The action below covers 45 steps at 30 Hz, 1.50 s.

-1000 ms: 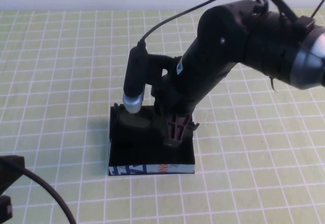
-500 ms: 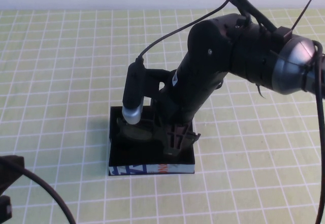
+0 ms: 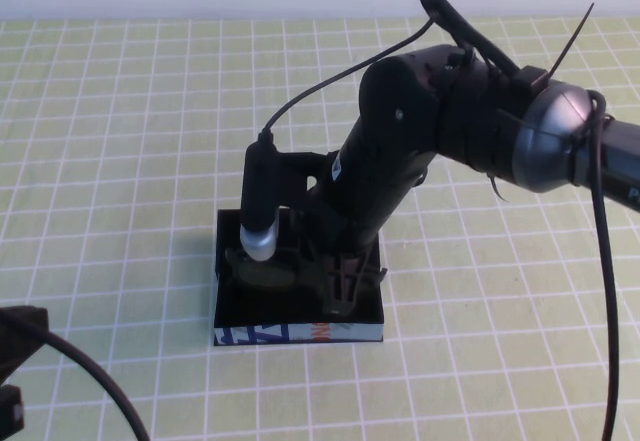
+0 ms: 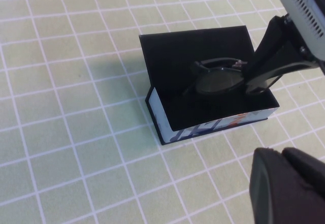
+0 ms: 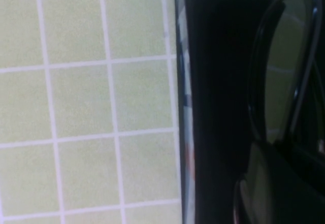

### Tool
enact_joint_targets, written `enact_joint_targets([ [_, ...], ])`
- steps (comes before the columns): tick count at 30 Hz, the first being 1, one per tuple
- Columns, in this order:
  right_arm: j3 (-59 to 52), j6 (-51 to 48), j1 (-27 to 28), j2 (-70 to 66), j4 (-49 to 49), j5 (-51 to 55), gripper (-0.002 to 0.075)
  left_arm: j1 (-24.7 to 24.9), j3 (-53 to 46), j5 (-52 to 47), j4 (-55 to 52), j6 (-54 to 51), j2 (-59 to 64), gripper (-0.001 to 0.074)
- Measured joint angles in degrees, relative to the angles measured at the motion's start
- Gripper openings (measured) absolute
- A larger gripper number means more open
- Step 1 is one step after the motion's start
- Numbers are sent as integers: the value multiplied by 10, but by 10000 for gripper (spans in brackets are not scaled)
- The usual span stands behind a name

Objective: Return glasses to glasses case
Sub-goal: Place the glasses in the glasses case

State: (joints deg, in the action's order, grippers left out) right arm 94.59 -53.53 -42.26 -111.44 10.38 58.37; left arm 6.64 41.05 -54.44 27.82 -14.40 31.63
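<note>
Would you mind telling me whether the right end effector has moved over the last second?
Yes. The right end effector, shut on the glasses, has sunk slightly deeper into the glasses case, which stayed put.

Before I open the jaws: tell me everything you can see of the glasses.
The glasses are black-framed, plastic-looking, with dark greyish lenses. They sit inside the open case, over its black lining, one lens facing up. The right gripper, jaws shut on their frame near the middle, holds them. Whether they rest on the lining is unclear. The left gripper waits nearby.
</note>
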Motion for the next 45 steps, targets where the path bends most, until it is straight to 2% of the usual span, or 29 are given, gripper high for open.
enact_joint_targets([
  [6, 1, -29, 0, -12, 19, -1, 2, 0, 0, 0, 0, 0, 0, -3],
  [24, 2, -34, 0, -31, 20, 2, 4, 0, 0, 0, 0, 0, 0, -3],
  [32, 2, -34, 0, -31, 20, -6, 91, 0, 0, 0, 0, 0, 0, -3],
  [37, 2, -34, 0, -31, 17, -10, 107, 0, 0, 0, 0, 0, 0, -3],
  [41, 2, -34, 0, -29, 5, -10, 102, 0, 0, 0, 0, 0, 0, -3],
  [45, 16, 18, 0, -19, -14, -10, 32, 0, 0, -1, 0, 0, 0, -3],
])
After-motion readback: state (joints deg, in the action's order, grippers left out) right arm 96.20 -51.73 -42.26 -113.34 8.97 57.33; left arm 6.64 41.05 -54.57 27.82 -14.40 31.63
